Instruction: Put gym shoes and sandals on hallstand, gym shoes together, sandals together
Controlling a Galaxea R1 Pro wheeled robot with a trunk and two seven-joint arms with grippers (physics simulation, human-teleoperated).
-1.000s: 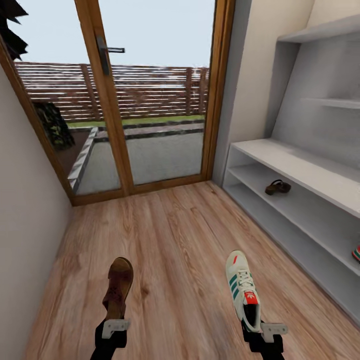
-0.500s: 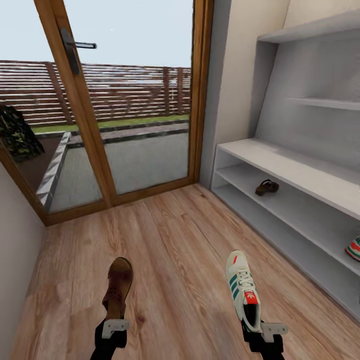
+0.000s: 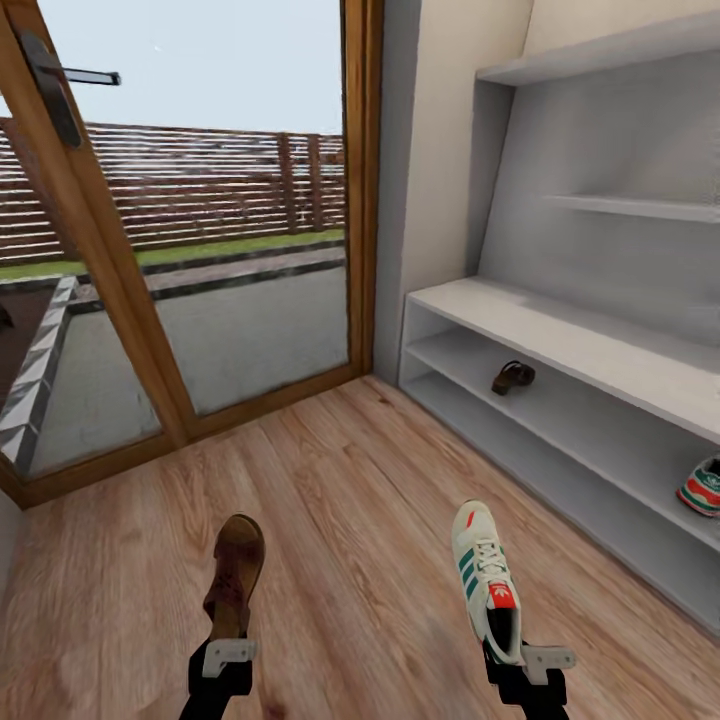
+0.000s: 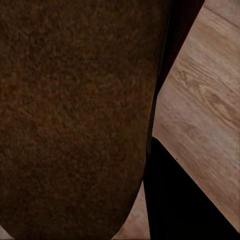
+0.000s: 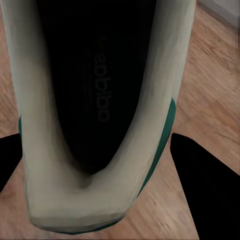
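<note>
Right gripper (image 3: pixel 522 662) clamped on gym shoe (image 3: pixel 486 580), toe pointing ahead; left gripper (image 3: pixel 228 660) gripping sandal (image 3: pixel 236 572). Hallstand (image 3: pixel 560 335) off to the right, nearer the right arm; second sandal (image 3: pixel 513 377) and second sneaker (image 3: pixel 701 487) shelved there.

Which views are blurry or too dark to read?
Head view: sharp and evenly lit, only soft shadows under the sandal and sneaker. Left wrist view: sandal so close it's a dim brown blur. Right wrist view: sneaker interior near black, insole print barely legible, floor soft.
</note>
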